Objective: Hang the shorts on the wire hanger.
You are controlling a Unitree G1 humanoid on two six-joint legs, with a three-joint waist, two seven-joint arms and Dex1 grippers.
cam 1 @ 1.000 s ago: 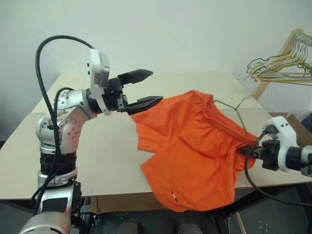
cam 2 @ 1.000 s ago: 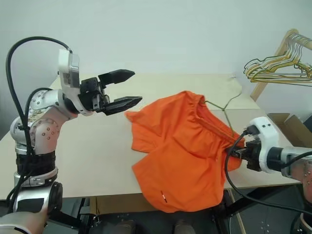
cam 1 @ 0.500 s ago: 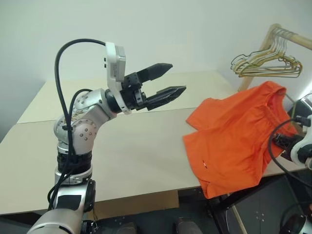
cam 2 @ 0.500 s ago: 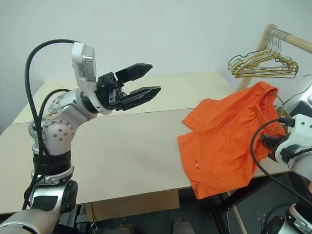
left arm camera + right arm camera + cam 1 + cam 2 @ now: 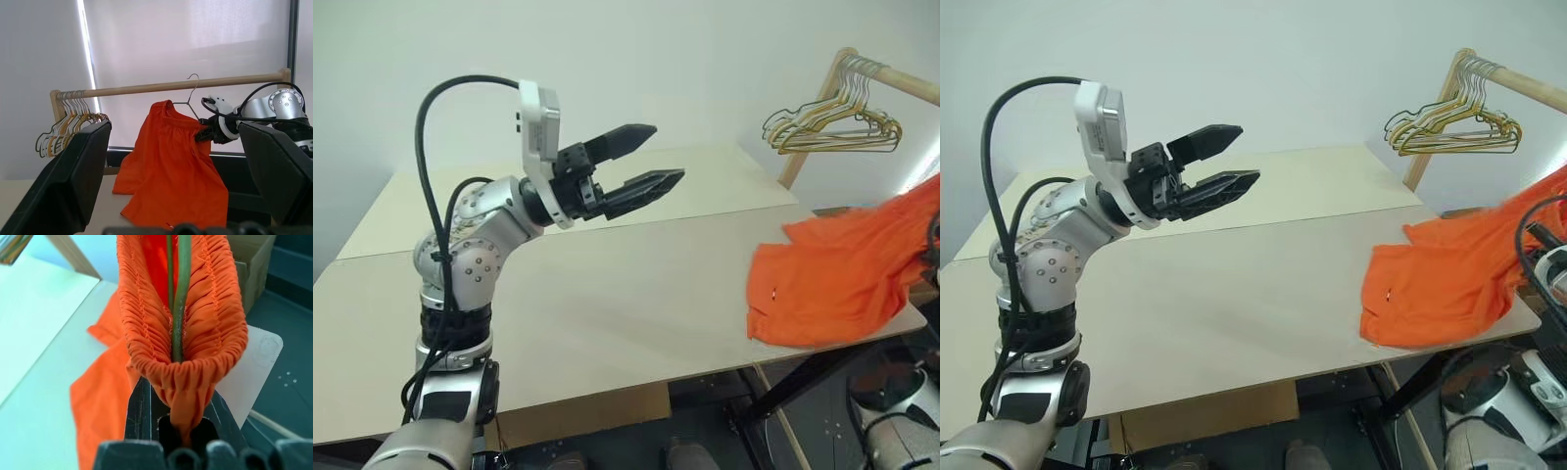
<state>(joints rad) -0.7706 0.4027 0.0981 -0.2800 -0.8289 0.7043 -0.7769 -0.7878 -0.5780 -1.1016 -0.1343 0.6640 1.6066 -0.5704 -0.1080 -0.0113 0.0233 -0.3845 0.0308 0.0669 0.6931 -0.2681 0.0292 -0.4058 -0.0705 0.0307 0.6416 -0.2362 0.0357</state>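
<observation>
Now, shorts: the shorts (image 5: 171, 166) hang lifted at the right end of the surface (image 5: 607, 294), lower legs draped on its edge.
Wire hanger: the wire hanger (image 5: 178, 308) runs inside the gathered waistband, its hook (image 5: 193, 83) level with the wooden rail (image 5: 176, 86).
Right hand: the right hand (image 5: 176, 423) is clenched on the waistband and the wire.
Left hand: the left hand (image 5: 651, 157) hovers above the surface, fingers spread, holding nothing.
Spare hangers: a bunch of hangers (image 5: 832, 122) hangs on the rail.

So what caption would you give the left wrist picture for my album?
Right fingers lifting orange shorts on a wire hanger toward the wooden rail.
</observation>
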